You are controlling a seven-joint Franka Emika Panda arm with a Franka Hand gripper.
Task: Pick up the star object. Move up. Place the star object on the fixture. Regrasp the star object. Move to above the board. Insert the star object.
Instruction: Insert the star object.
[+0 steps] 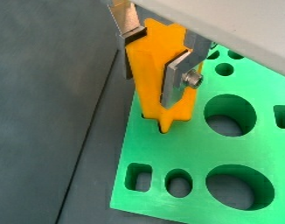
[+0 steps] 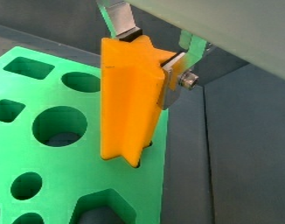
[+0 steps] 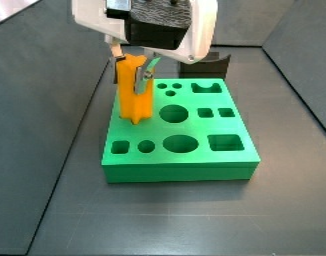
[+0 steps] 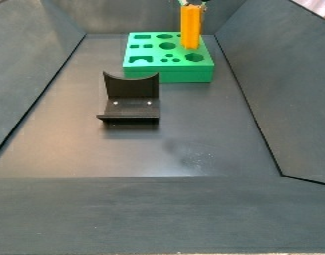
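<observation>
My gripper is shut on the star object, an orange-yellow star-section prism held upright. It also shows in a wrist view and in both side views. Its lower end sits at a hole near one edge of the green board; the tip looks a little way into the hole. The board also shows in the other views. The fixture stands empty on the floor apart from the board; its top also shows behind the board.
The board has round, square and crown-shaped holes. Dark grey walls slope up around the floor. Bare dark floor lies in front of the fixture.
</observation>
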